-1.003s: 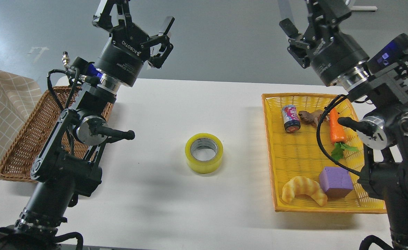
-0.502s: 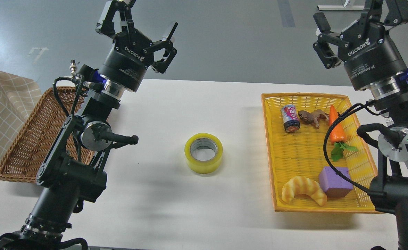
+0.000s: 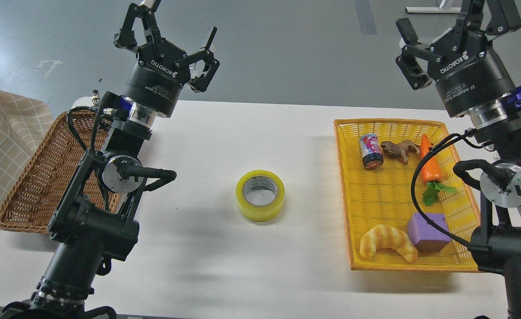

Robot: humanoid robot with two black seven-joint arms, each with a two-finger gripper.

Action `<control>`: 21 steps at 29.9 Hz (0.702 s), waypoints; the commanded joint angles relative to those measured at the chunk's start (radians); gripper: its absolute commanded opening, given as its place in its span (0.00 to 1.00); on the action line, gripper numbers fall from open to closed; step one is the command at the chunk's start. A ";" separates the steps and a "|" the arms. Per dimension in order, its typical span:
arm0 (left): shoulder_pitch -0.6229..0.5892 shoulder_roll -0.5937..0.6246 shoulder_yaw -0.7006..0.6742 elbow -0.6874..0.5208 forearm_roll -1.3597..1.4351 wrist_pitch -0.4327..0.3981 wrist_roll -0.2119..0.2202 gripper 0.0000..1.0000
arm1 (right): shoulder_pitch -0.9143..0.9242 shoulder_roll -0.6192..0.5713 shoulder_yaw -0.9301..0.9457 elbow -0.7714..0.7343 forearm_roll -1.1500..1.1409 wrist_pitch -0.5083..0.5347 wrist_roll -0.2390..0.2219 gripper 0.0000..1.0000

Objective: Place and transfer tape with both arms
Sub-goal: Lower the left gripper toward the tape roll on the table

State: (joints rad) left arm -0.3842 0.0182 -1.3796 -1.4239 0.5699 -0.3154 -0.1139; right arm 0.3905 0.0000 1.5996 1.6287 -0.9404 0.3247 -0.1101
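The tape [image 3: 260, 195], a yellow translucent roll with a grey-white core, lies flat on the white table [image 3: 225, 146] near the middle, touched by neither gripper. My left gripper [image 3: 171, 29] is raised high above the table's far left, open and empty, its fingers spread. My right gripper [image 3: 451, 20] is raised high above the far right, over the yellow basket's back edge, open and empty. Both grippers are well away from the tape.
A brown wicker basket [image 3: 34, 186] lies at the left behind my left arm. A yellow basket [image 3: 346, 186] at the right holds a can [image 3: 370, 150], a toy animal [image 3: 397, 149], a carrot [image 3: 428, 161], a purple block [image 3: 428, 231] and a croissant [image 3: 388, 241].
My right gripper has swung right and turned so its fingers face up. My left gripper has sunk slightly and shifted left. The tape has not moved.
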 commanded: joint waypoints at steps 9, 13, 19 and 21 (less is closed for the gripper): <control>-0.113 0.334 0.198 0.060 0.702 0.012 0.005 0.98 | 0.039 0.000 -0.012 -0.013 -0.003 -0.003 0.000 1.00; -0.108 0.382 0.278 0.060 0.945 0.032 -0.030 0.98 | 0.051 0.000 -0.009 -0.003 -0.003 -0.006 -0.002 1.00; -0.097 0.407 0.402 0.066 1.301 0.096 -0.059 0.98 | 0.065 0.000 -0.012 0.008 -0.003 -0.006 -0.005 1.00; -0.090 0.408 0.467 0.079 1.483 0.131 -0.073 0.98 | 0.079 0.000 -0.012 0.010 -0.003 -0.007 -0.005 1.00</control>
State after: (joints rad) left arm -0.4806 0.4237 -0.9862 -1.3603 1.8460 -0.2227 -0.1735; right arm 0.4542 0.0000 1.5874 1.6364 -0.9434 0.3188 -0.1147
